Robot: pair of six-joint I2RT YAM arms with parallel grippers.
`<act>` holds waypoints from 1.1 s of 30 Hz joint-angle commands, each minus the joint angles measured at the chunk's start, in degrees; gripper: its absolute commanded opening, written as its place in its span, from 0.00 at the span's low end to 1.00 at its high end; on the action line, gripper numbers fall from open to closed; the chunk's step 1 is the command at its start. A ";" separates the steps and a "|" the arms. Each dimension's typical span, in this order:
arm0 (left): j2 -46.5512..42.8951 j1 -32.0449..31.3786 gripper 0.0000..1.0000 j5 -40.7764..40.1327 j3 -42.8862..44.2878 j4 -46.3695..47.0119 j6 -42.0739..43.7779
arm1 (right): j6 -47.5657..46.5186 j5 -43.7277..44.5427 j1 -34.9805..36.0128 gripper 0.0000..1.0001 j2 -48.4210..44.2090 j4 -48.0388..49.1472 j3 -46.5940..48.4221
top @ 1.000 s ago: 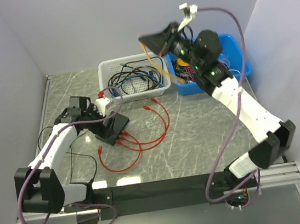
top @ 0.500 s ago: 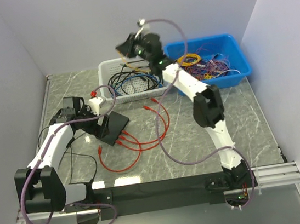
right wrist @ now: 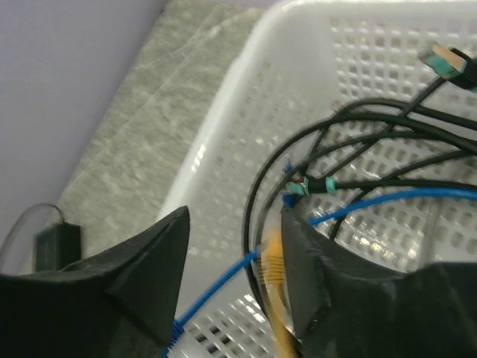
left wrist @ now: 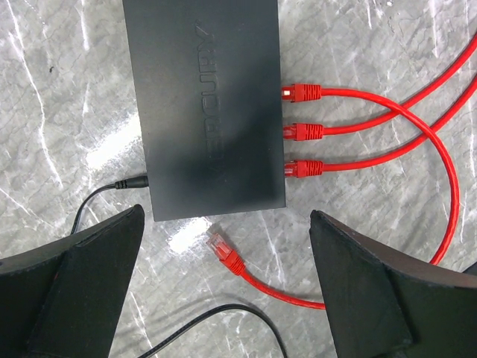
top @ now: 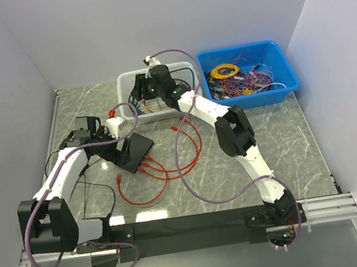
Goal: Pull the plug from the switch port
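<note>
- Flat matte-black rectangular switch box [left wrist: 201, 104]: tone-on-tone logo on top face, runs lengthwise, left wrist view. Reads approx. "MERCURY"; low contrast, 1st letters unsure.
- Top ext. view: same logo too small to read.
</note>
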 commanded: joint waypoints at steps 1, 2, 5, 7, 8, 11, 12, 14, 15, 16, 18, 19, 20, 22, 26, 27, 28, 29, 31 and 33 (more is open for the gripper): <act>0.71 0.25 0.99 0.50 -0.02 0.19 0.88 | -3.07 4.06 -0.57 0.63 -9.76 -0.91 -2.17; 0.97 0.25 0.99 -0.11 0.06 0.19 0.79 | -3.87 4.07 -0.56 0.65 -11.09 -1.79 -2.87; 2.37 0.25 0.99 -2.74 -0.64 1.51 0.35 | -5.37 4.60 -0.39 0.68 -16.80 -6.44 -5.67; 2.82 0.25 0.99 -3.63 -1.51 2.38 0.44 | -5.11 4.86 -0.39 0.69 -22.93 -8.56 -12.76; 3.17 0.25 0.99 -3.90 -1.86 2.56 0.53 | -4.93 4.43 -0.13 0.69 -25.41 -8.39 -16.38; 3.87 0.25 0.99 -4.60 -3.10 3.96 0.27 | -3.27 2.24 0.75 0.69 -34.82 -4.88 -32.07; 4.74 0.17 0.99 -4.95 -3.45 4.49 0.18 | -2.30 1.44 1.80 0.69 -36.66 -2.78 -35.80; 6.58 0.08 0.99 -5.30 -3.80 5.28 -0.09 | 0.86 -1.80 2.86 0.68 -39.66 0.04 -44.87; 7.29 -0.01 0.99 -5.74 -3.89 5.64 -0.17 | 1.92 -4.51 3.91 0.68 -40.02 0.66 -47.15; 7.91 -0.18 0.99 -6.09 -4.24 6.16 -0.35 | 4.54 -5.85 4.27 0.67 -39.85 2.58 -50.57; 9.23 -0.45 0.99 -7.06 -4.76 7.13 -0.53 | 7.27 -10.66 4.97 0.66 -38.89 6.70 -53.23; 9.50 -0.62 0.99 -7.32 -4.94 7.48 -0.61 | 9.90 -12.35 5.67 0.65 -37.84 8.99 -55.85; 10.11 -0.80 0.99 -7.50 -5.12 7.75 -0.70 | 11.06 -13.67 6.11 0.64 -37.04 11.02 -56.57; 10.38 -0.98 0.99 -7.85 -5.56 8.28 -0.88 | 13.00 -14.39 7.34 0.64 -34.15 14.02 -56.67; 10.90 -1.24 0.99 -8.47 -6.52 9.15 -0.88 | 16.07 -17.37 7.96 0.64 -28.87 17.88 -55.53; 10.99 -1.24 0.99 -8.64 -6.87 9.24 -0.79 | 16.95 -18.16 7.87 0.64 -27.99 20.15 -55.27; 10.99 -1.24 0.99 -8.73 -7.05 9.59 -0.79 | 18.09 -19.30 7.79 0.64 -25.72 21.57 -54.74; 11.17 -1.24 0.99 -8.91 -7.31 9.86 -0.79 | 19.66 -20.18 7.70 0.64 -23.78 23.15 -54.48; 11.34 -1.33 0.99 -8.73 -7.49 10.03 -0.70 | 21.78 -21.06 7.35 0.64 -22.36 25.79 -54.99; 11.26 -1.33 0.99 -8.47 -7.76 10.12 -0.70 | 25.46 -21.07 6.21 0.64 -21.05 30.08 -56.14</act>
